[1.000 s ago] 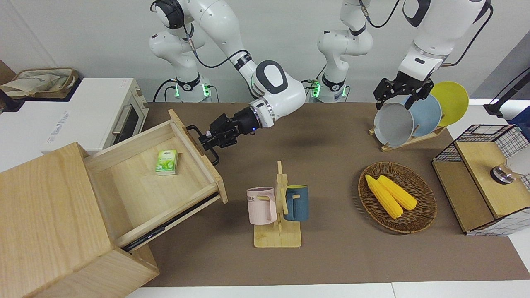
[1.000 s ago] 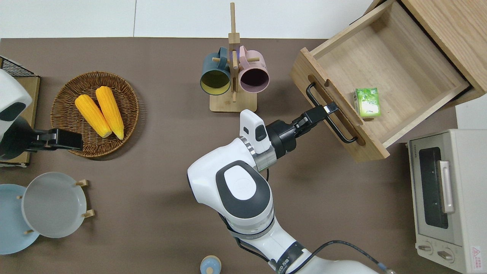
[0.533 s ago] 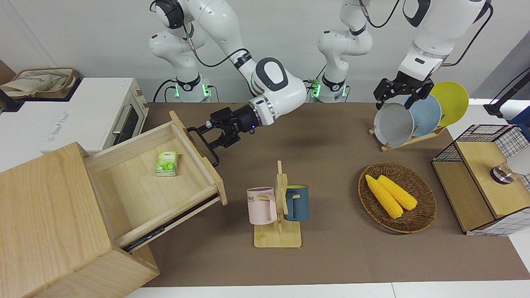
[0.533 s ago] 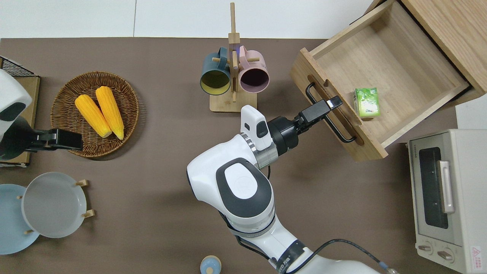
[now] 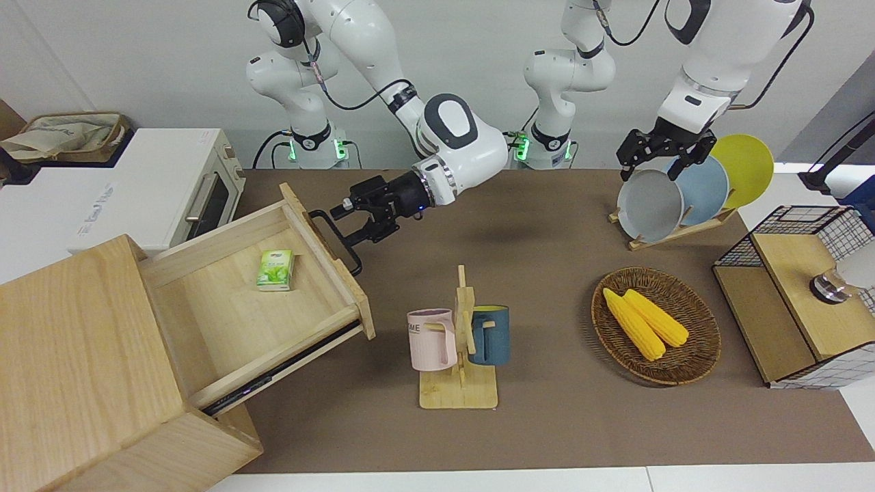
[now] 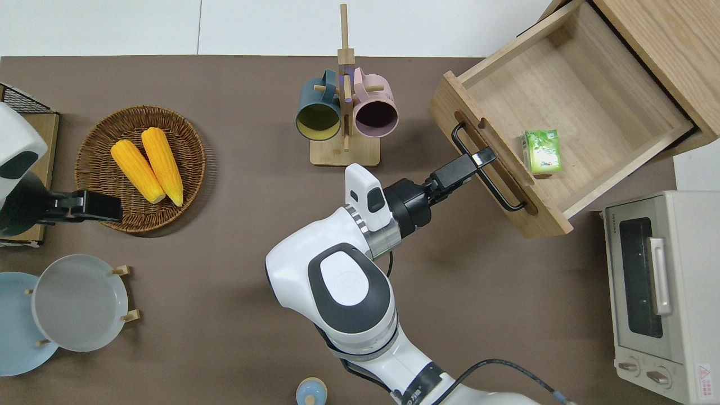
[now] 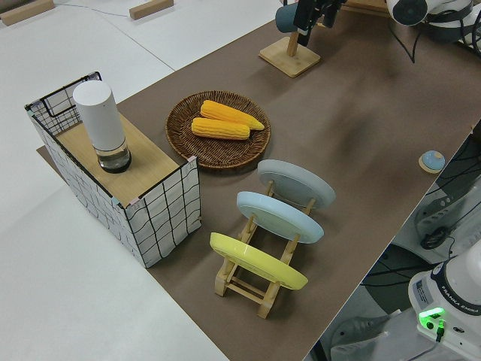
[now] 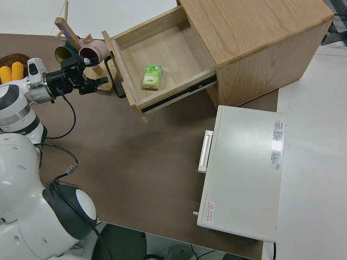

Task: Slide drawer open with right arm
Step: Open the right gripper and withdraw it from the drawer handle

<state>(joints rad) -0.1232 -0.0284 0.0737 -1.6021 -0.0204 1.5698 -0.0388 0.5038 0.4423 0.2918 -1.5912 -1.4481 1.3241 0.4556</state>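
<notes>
Drawer (image 6: 568, 95) pulled well out, right claw (image 6: 482, 158) open w/ fingers astride handle (image 6: 488, 171), left arm parked.

Bright, even light from above fills every view, leaving only soft shadows: a faint blurred patch on the brown table mat (image 5: 547, 219) at about 12 o'clock in the front view, and short dark edges under the mug stand (image 6: 344, 152) and the basket (image 6: 90, 163) in the overhead view. The white wall and tabletop look slightly washed out, with mild glare on the arm's glossy shell (image 6: 292, 264). All four views are sharp, and straight edges bow a little toward the corners of the front view.
</notes>
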